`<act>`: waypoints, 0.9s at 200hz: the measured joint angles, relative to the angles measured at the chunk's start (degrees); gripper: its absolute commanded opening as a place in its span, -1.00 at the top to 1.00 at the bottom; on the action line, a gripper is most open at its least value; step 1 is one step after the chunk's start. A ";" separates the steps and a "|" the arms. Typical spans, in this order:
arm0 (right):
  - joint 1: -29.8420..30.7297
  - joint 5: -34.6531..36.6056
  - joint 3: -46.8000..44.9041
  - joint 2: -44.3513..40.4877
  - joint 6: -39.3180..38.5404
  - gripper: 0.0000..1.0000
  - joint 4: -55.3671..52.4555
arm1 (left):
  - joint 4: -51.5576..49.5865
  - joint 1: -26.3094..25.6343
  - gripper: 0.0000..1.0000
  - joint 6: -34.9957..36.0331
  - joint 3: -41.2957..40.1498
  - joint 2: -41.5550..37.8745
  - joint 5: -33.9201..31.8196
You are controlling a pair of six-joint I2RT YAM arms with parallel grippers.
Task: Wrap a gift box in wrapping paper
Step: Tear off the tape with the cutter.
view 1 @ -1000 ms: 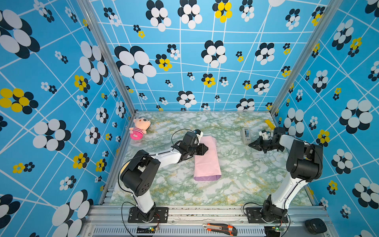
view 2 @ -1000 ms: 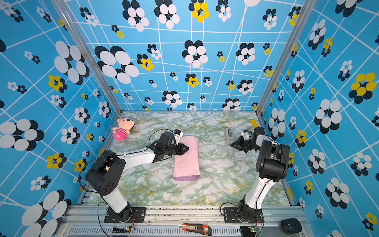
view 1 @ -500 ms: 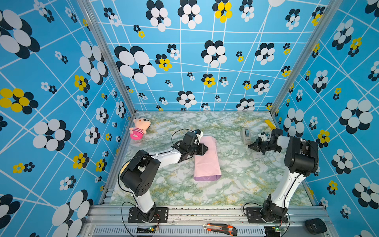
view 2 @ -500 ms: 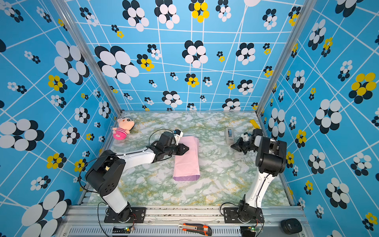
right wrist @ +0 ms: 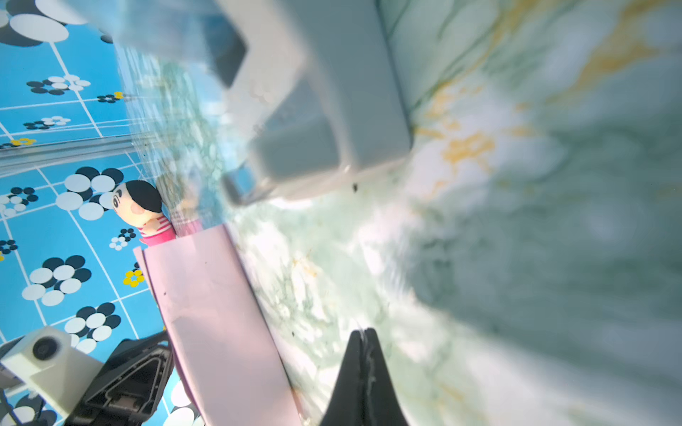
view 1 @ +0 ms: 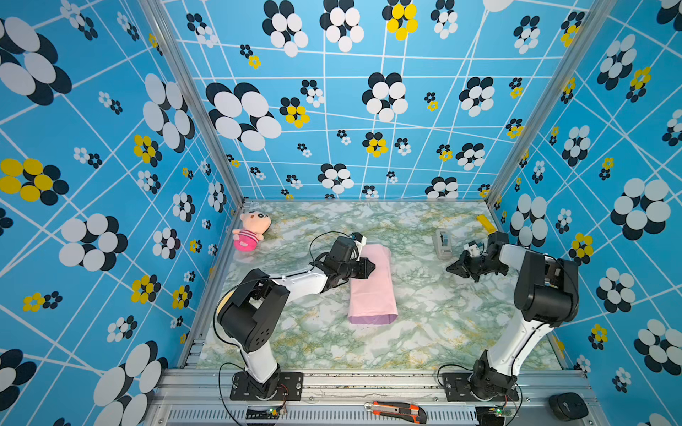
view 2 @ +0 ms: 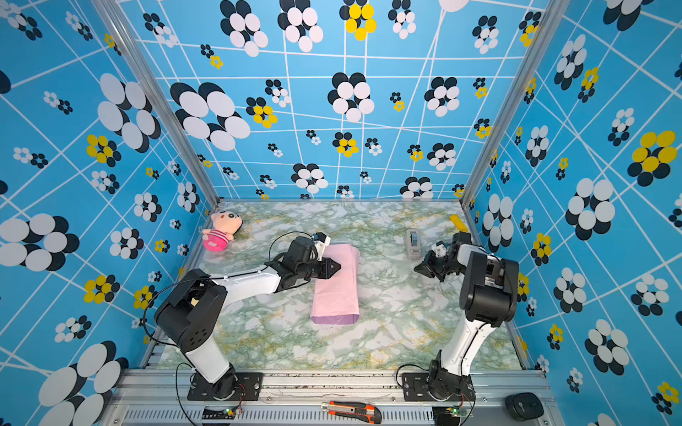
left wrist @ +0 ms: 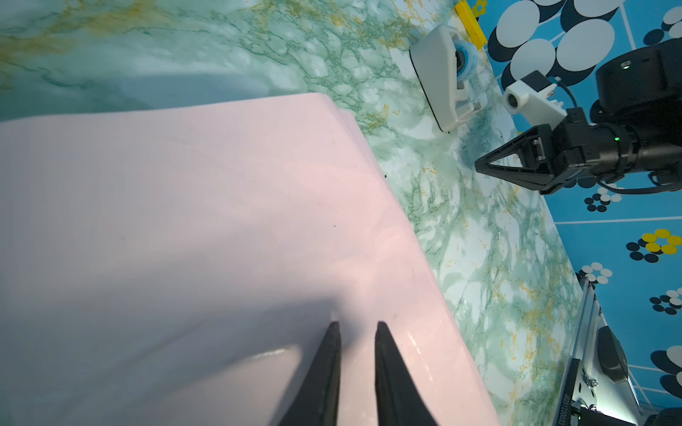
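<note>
Now seemingly pinning folded wrapping paper (view 1: 372,291) with narrowly parted left tool (left wrist: 357,326), right tool (view 1: 449,268) closed tight near tape dispenser (view 1: 443,243); liable to unfold if released untaped.

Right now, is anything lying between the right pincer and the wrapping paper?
Nothing visible. Only bare table lies between the shut right pincer and the wrapping paper. The tape dispenser sits farther back, off that line. The left pincer is over the paper itself.
</note>
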 measured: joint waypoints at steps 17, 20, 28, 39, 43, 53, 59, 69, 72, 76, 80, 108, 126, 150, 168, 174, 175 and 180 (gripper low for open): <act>0.11 0.37 -0.11 -5.18 -1.42 1.00 -3.30 | 0.00 0.00 0.58 0.00 -0.02 0.00 0.00; 0.13 0.44 -0.11 -5.88 -1.73 1.00 -3.80 | 0.00 0.00 0.58 0.00 -0.02 0.00 0.00; 0.52 0.39 -0.07 -7.65 -2.75 1.00 -5.33 | -0.02 0.00 0.58 0.00 0.00 0.00 0.00; 1.86 0.07 0.44 -9.01 -5.11 1.00 -7.85 | 0.00 0.00 0.58 0.02 -0.02 0.00 0.00; 2.62 -0.15 0.81 -9.27 -6.05 1.00 -8.81 | 0.00 0.00 0.58 0.02 0.00 0.00 0.00; 5.09 -0.37 1.97 -9.42 -8.57 1.00 -11.08 | 0.00 0.00 0.58 0.02 0.00 0.00 0.02; 7.08 -0.59 2.95 -9.42 -10.29 1.00 -12.44 | 0.00 0.00 0.58 0.02 -0.02 0.00 0.02; 10.38 -1.03 4.81 -9.40 -12.68 1.00 -14.49 | 0.00 0.00 0.58 0.02 -0.02 -0.02 0.00; 11.63 -1.14 5.62 -9.40 -13.55 1.00 -15.37 | 0.00 0.00 0.58 0.02 -0.02 -0.02 0.00; 12.87 -1.46 6.64 -9.35 -14.49 1.00 -16.22 | 0.00 -0.02 0.57 0.02 -0.02 -0.07 0.00; 14.14 -1.77 7.72 -9.27 -15.37 1.00 -17.14 | -0.02 -0.04 0.58 0.02 -0.04 -0.09 0.00; 21.33 -4.02 18.27 -5.75 -22.88 1.00 -25.27 | 0.33 -0.07 0.58 0.02 -0.31 -0.17 -0.11; 25.20 -4.33 24.22 -1.05 -27.91 1.00 -30.69 | 0.42 -0.11 0.58 0.04 -0.37 -0.22 -0.22; 30.18 -4.17 28.17 4.33 -34.38 1.00 -37.31 | 0.81 -0.11 0.58 0.04 -0.68 -0.35 -0.42; 33.35 -4.02 28.15 5.14 -39.39 1.00 -41.20 | 0.90 -0.28 0.58 0.09 -0.74 -0.39 -0.68; 34.14 -4.02 28.17 5.14 -40.54 1.00 -42.03 | 0.87 -0.28 0.58 0.15 -0.74 -0.50 -0.76; 34.29 -4.02 28.22 5.14 -40.83 1.00 -42.27 | 0.87 -0.28 0.58 0.17 -0.76 -0.50 -0.79; 34.82 -3.93 28.46 5.14 -41.48 1.00 -42.99 | 0.92 -0.28 0.58 0.20 -0.85 -0.55 -0.90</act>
